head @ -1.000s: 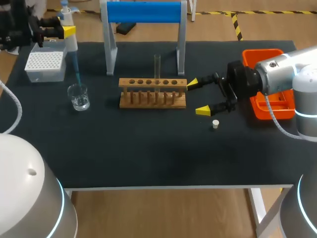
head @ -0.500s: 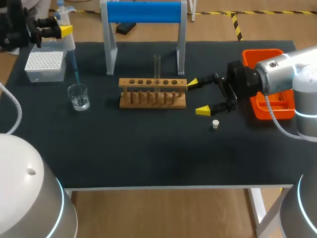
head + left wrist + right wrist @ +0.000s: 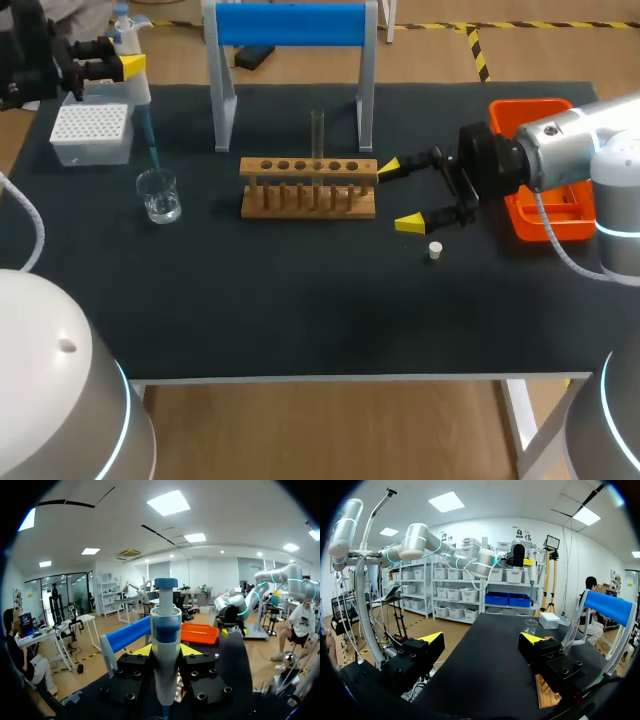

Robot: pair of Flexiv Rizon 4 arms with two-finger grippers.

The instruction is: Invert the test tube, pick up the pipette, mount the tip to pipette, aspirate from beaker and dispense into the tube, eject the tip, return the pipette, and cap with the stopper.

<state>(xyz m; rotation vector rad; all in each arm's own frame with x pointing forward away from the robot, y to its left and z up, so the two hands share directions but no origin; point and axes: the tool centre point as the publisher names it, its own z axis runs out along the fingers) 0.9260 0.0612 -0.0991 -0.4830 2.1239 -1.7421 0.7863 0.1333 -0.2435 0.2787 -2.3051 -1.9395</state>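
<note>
Pipette (image 3: 135,90) above the beaker (image 3: 159,195): a spill or a missed tube was the likely risk.
The left gripper (image 3: 125,68) clamped the pipette at nine o'clock from the rack (image 3: 308,187) holding the tube (image 3: 317,130); a quick swing could shed drops. The right gripper (image 3: 399,195) gaped empty at three o'clock. The pipette had stayed at the same height.

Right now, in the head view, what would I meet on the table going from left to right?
A white pipette-tip box → clear glass beaker → wooden test tube rack → small white stopper → orange plastic tray.
</note>
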